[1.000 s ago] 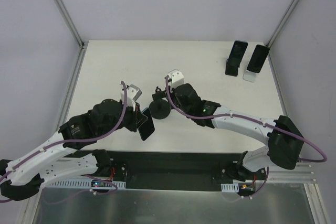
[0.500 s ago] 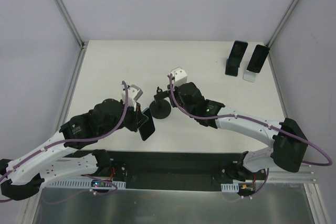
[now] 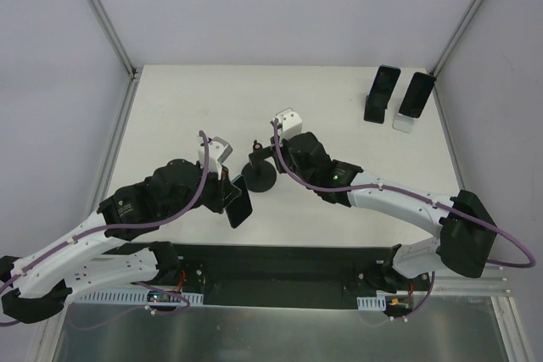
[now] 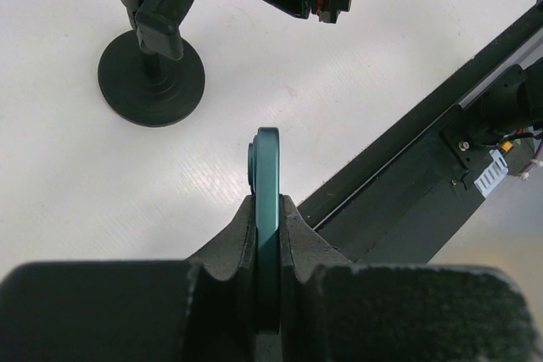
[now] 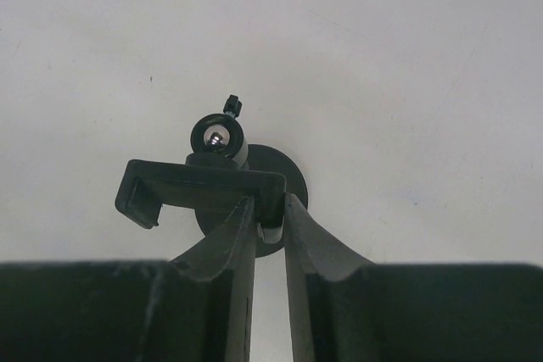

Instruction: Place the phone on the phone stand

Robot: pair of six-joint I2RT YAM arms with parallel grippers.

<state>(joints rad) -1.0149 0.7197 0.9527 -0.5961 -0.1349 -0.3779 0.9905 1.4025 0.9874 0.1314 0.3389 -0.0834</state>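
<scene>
My left gripper (image 3: pixel 227 193) is shut on a dark teal phone (image 3: pixel 238 206), held on edge above the table near its front edge; in the left wrist view the phone (image 4: pixel 268 209) stands edge-on between my pads. The black phone stand (image 3: pixel 260 173), with a round base and a cradle on a ball joint, stands mid-table to the right of the phone. My right gripper (image 5: pixel 270 206) is shut on one end of the stand's cradle (image 5: pixel 199 188). The stand also shows at the top left of the left wrist view (image 4: pixel 153 65).
Two more phones, both black, rest on stands at the back right, one stand black (image 3: pixel 381 95) and one white (image 3: pixel 413 101). A black rail (image 3: pixel 280 264) runs along the table's near edge. Metal frame posts stand at the back corners.
My right gripper moved slightly right and back with the stand's cradle. My left gripper with the phone shifted a little towards the stand.
</scene>
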